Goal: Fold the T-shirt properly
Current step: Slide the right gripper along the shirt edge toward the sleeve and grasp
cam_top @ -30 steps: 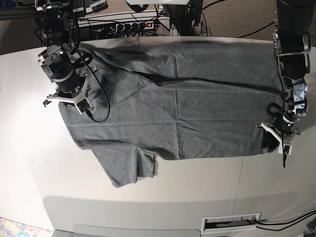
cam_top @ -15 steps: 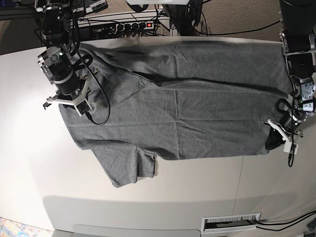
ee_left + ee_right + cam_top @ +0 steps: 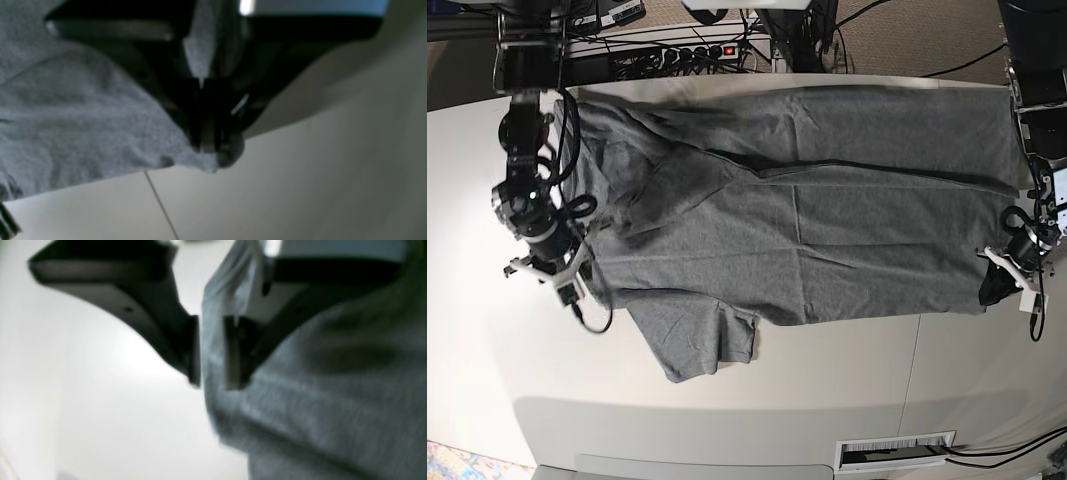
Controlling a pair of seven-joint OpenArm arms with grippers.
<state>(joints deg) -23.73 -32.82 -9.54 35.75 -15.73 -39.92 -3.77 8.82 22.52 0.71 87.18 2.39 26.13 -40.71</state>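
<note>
The heather-grey T-shirt [image 3: 807, 220] lies spread across the white table [image 3: 727, 420], one short sleeve [image 3: 697, 345] pointing to the front. My right gripper [image 3: 545, 272], on the left of the base view, is slightly open above the shirt's left edge. In the right wrist view [image 3: 211, 373] the grey cloth [image 3: 333, 390] lies below its slightly open, empty fingers. My left gripper [image 3: 1010, 278], on the right of the base view, is shut on the shirt's front right corner. In the left wrist view [image 3: 210, 146] the cloth [image 3: 66, 116] hangs from it just above the table.
A power strip with cables [image 3: 687, 50] lies behind the table's back edge. A white slotted plate [image 3: 895, 452] sits at the front edge. A thin seam [image 3: 915, 360] crosses the tabletop near the front right.
My right gripper has moved towards the front and slightly left. My left gripper has barely moved but has closed on the corner, and the cloth looks flatter.
</note>
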